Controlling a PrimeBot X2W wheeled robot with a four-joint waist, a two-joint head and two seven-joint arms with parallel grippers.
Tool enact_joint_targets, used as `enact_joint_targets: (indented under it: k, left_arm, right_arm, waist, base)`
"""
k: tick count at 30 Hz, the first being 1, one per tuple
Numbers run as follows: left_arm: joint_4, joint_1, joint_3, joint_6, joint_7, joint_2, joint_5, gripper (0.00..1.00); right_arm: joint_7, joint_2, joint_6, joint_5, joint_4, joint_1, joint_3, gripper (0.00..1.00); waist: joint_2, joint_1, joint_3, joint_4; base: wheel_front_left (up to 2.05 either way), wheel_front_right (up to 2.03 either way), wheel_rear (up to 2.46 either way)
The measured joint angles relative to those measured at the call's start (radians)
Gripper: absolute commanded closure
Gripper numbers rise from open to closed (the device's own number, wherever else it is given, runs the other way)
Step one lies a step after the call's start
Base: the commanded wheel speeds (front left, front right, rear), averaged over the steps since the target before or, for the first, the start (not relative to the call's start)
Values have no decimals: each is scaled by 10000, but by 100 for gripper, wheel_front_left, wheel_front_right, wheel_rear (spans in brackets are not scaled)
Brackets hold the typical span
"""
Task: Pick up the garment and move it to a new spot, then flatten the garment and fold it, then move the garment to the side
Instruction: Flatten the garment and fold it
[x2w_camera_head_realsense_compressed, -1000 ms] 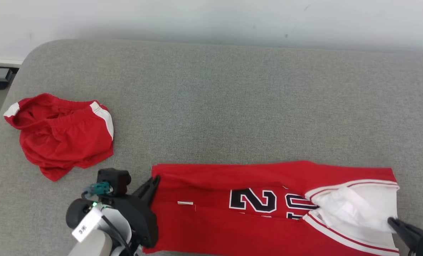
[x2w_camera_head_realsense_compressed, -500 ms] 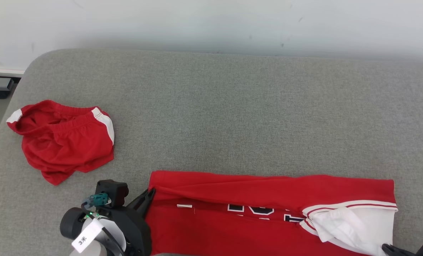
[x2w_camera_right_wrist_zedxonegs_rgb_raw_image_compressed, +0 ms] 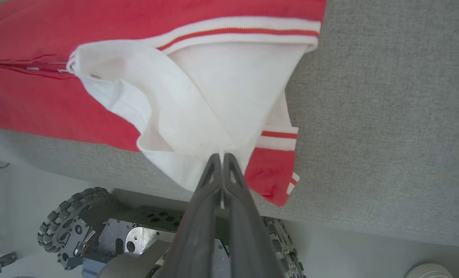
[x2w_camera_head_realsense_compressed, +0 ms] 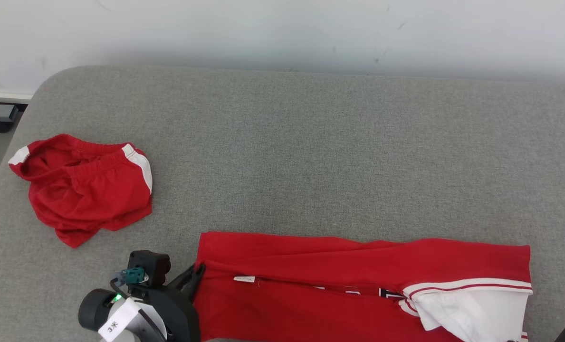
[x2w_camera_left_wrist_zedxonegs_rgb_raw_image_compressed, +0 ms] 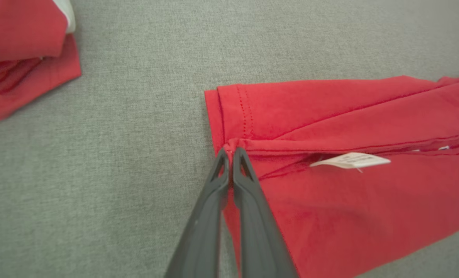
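The garment (x2w_camera_head_realsense_compressed: 358, 266) is a red jersey with white, red-striped trim, lying lengthwise along the near edge of the grey padded surface (x2w_camera_head_realsense_compressed: 311, 156). A fold runs along its length and a white label (x2w_camera_head_realsense_compressed: 244, 279) shows near its left end. My left gripper (x2w_camera_head_realsense_compressed: 197, 271) is shut on the garment's left hem, and its fingertips (x2w_camera_left_wrist_zedxonegs_rgb_raw_image_compressed: 230, 152) pinch the red fold beside the label (x2w_camera_left_wrist_zedxonegs_rgb_raw_image_compressed: 351, 160). My right gripper (x2w_camera_right_wrist_zedxonegs_rgb_raw_image_compressed: 222, 156) is shut on the bunched white cloth (x2w_camera_right_wrist_zedxonegs_rgb_raw_image_compressed: 198, 100) at the garment's right end. That end is just inside the surface's edge.
Crumpled red shorts (x2w_camera_head_realsense_compressed: 85, 187) with white side stripes lie at the left of the surface, also seen in the left wrist view (x2w_camera_left_wrist_zedxonegs_rgb_raw_image_compressed: 17, 58). A pale wall runs behind the surface. My wheeled base (x2w_camera_right_wrist_zedxonegs_rgb_raw_image_compressed: 71, 216) sits below the near edge.
The head camera tilted after the first frame. Both grippers drew back toward the near edge with the garment, and its black number has slid almost wholly under the fold.
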Motion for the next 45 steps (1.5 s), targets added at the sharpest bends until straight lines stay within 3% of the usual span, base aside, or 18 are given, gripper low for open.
enact_joint_targets:
  k: [1, 2, 7, 18, 24, 37, 40, 45]
  left_arm:
    - [21, -1, 4, 31, 0, -6, 0, 0]
    - [46, -3, 4, 84, 0, -8, 0, 0]
    - [127, -3, 15, 113, 2, 0, 23, 0]
    - [-65, 0, 698, 884, -454, 305, 104, 0]
    - [-941, 61, 1103, 1432, -1534, 27, 159, 0]
    - [-2558, 607, 995, 1476, -2918, -372, 380, 0]
    - [-2711, 601, 1051, 1476, -3150, -370, 374, 0]
    - [-2754, 618, 1122, 1478, -3333, -343, 357, 0]
  right_arm:
    - [15, 27, -50, 44, -8, 1, 0, 2]
    - [63, 58, -81, 94, -21, 1, 4, 0]
    - [249, 182, -107, 251, -94, 111, 69, 0]
    - [364, -203, -476, -376, -86, 432, -581, 0]
    - [-577, 199, -773, -813, -10, -377, -1051, 0]
    - [-1879, 1070, -880, -1444, 903, -731, -1028, 0]
    - [-2548, 1099, -855, -1605, 947, -1224, -859, 0]
    - [-3875, 1273, -466, -1835, 1235, -1872, -468, 0]
  waist:
    - [0, 0, 4, 0]
    - [0, 0, 6, 1]
    - [0, 0, 10, 4]
    - [0, 0, -100, -9]
    - [0, 0, -306, -53]
    - [0, 1, -474, -158]
    - [-1, 1, -562, -144]
    - [-1, 1, -769, -154]
  base:
    - [0, 0, 0]
    - [0, 0, 0]
    - [0, 0, 0]
    - [0, 0, 0]
    - [0, 0, 0]
    - [0, 0, 0]
    - [0, 0, 0]
    - [0, 0, 0]
